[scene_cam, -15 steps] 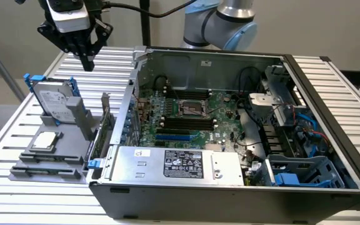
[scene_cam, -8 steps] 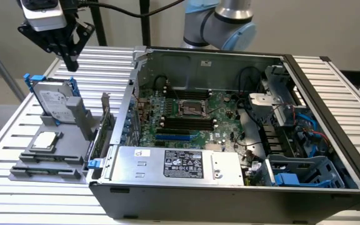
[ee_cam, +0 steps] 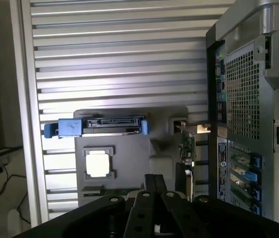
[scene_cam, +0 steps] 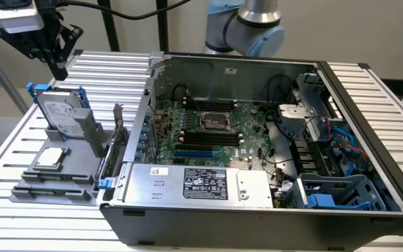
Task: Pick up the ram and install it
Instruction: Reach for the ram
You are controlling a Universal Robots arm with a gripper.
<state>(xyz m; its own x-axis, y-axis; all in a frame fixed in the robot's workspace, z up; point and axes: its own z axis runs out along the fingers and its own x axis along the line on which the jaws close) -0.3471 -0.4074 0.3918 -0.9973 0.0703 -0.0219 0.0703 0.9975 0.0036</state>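
ram [scene_cam: 54,177]: dark strip on edge in the near slots of the gray fixture [scene_cam: 79,157], to the exterior view's left of the PC case [scene_cam: 257,226]; too small to confirm detail.
processor chip [scene_cam: 51,157]: flat in its recess, just behind the ram.
hard drive [scene_cam: 58,113]: upright behind the chip, blue rails.
motherboard [scene_cam: 215,123]: inside the open case, with black slots [scene_cam: 209,137].
gripper [scene_cam: 59,73]: pincer closed tight, nothing in it; hangs above the table beyond the hard drive, well apart from the ram.
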